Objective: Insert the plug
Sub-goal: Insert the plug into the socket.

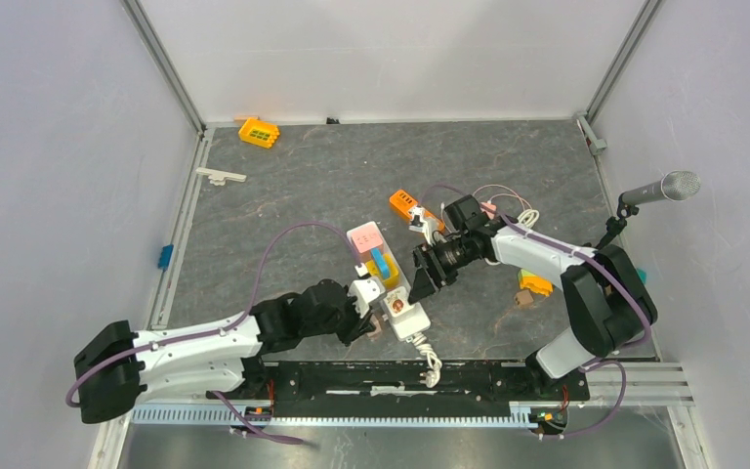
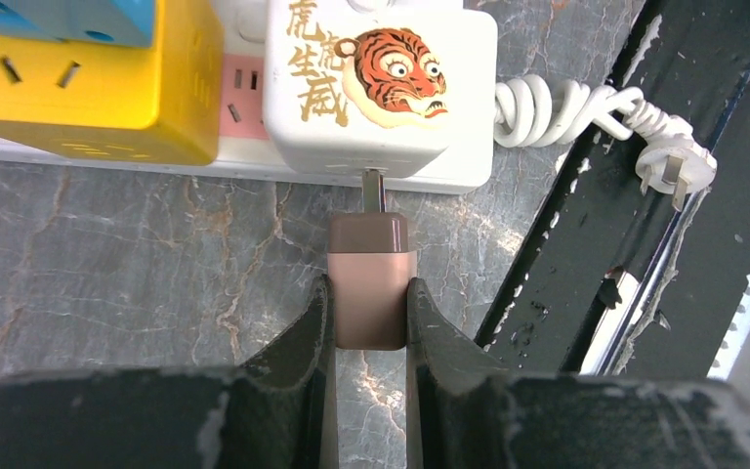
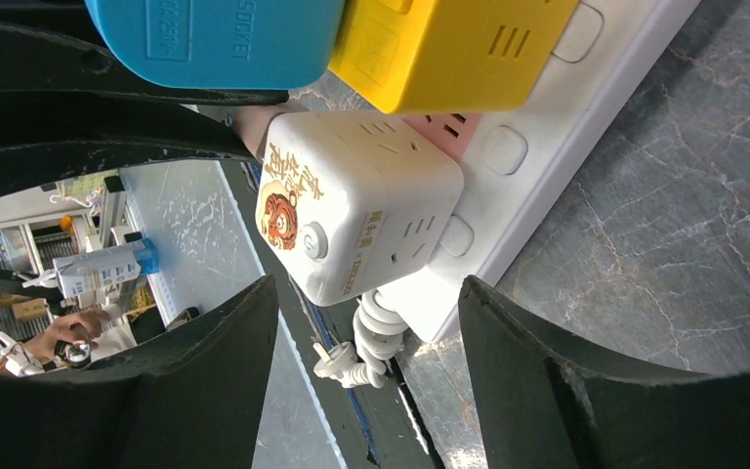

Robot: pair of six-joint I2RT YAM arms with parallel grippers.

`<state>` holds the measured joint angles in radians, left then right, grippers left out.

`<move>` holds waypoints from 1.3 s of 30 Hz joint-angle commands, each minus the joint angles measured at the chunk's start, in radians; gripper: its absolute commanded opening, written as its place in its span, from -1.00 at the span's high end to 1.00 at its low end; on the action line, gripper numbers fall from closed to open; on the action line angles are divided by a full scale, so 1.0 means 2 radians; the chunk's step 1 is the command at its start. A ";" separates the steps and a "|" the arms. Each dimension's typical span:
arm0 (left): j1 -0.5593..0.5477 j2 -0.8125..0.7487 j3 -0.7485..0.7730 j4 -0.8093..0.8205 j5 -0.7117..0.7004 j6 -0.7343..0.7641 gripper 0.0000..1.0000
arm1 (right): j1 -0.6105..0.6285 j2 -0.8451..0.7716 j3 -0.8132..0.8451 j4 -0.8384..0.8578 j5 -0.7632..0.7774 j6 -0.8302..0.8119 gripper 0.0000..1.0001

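Note:
A brown plug (image 2: 371, 249) sits between the fingers of my left gripper (image 2: 370, 288), which is shut on it. Its metal prongs reach into the side of a white cube adapter (image 2: 371, 88) with a tiger picture. The cube sits on a white power strip (image 2: 469, 174) beside a yellow adapter (image 2: 88, 98) and a blue one (image 3: 215, 39). In the top view the left gripper (image 1: 371, 319) is left of the cube (image 1: 405, 311). My right gripper (image 3: 366, 293) is open, its fingers either side of the cube (image 3: 361, 205) without touching it.
The strip's coiled white cord (image 2: 586, 112) lies on the black rail (image 1: 352, 376) at the near edge. A pink block (image 1: 364, 239) tops the strip. Orange blocks (image 1: 259, 131) (image 1: 405, 203), loose cables (image 1: 503, 200) and a microphone (image 1: 659, 189) are further off.

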<state>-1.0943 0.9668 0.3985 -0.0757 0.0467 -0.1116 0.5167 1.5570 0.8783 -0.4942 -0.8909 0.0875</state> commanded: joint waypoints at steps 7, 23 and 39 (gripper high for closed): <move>-0.015 -0.020 0.029 0.013 -0.046 0.031 0.96 | 0.012 0.011 0.024 -0.001 -0.010 -0.007 -0.40; -0.046 0.021 0.053 0.024 -0.067 0.031 0.96 | 0.028 0.033 0.033 0.000 -0.002 -0.002 -0.10; -0.070 0.029 0.057 0.051 -0.153 -0.001 0.96 | 0.035 0.043 0.030 -0.013 -0.010 -0.012 0.26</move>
<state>-1.2175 1.0409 0.4721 -0.1154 -0.1543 -0.0956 0.5579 1.6154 0.9314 -0.5091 -0.8982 0.0906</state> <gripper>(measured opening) 0.259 0.415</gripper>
